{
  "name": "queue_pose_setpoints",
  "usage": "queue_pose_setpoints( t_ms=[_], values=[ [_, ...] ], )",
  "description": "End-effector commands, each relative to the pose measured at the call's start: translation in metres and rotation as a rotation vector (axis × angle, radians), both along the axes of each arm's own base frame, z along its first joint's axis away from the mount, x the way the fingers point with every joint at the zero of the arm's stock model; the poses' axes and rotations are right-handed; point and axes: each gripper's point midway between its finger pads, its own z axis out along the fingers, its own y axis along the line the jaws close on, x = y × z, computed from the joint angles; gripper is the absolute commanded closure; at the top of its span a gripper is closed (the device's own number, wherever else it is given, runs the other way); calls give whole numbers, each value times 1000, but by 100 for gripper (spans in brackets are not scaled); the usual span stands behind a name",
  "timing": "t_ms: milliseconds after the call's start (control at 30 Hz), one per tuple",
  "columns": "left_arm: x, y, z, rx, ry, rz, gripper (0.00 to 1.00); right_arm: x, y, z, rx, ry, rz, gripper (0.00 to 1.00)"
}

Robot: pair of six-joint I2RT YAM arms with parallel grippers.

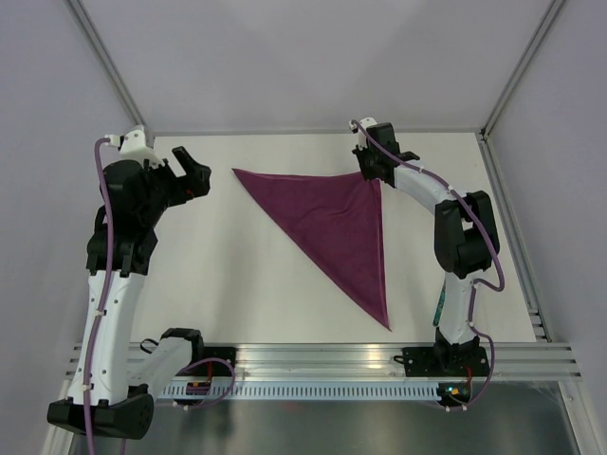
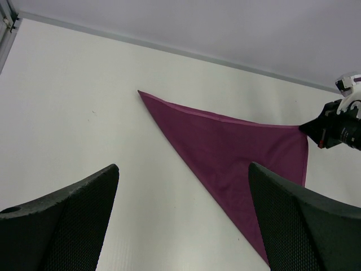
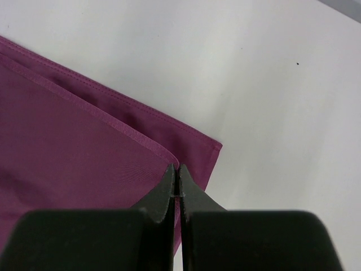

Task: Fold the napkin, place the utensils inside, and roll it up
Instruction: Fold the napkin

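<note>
Triangular magenta napkin (image 2: 237, 152) on table (image 2: 84, 96), left claw (image 2: 183, 169) spread wide — right claw (image 2: 308, 127) at its corner

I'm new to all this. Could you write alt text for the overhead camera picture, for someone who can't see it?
A purple napkin, folded into a triangle, lies on a white table. The robot's right gripper is shut on the napkin's far right corner. The left gripper hangs open to the napkin's left, apart from it.
</note>
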Motion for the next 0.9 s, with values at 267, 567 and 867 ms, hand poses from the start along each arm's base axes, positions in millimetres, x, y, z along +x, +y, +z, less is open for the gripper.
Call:
queue_pose_setpoints(
  t_ms=[267, 567, 867],
  values=[
    [5, -5, 5, -30, -20, -16, 0, 20, -13, 10, -7, -46, -27, 99],
    [8, -7, 2, -38, -11, -24, 0, 23, -22, 4, -8, -39, -45, 99],
    [10, -8, 1, -38, -8, -26, 0, 24, -26, -3, -11, -27, -55, 100]
  ],
)
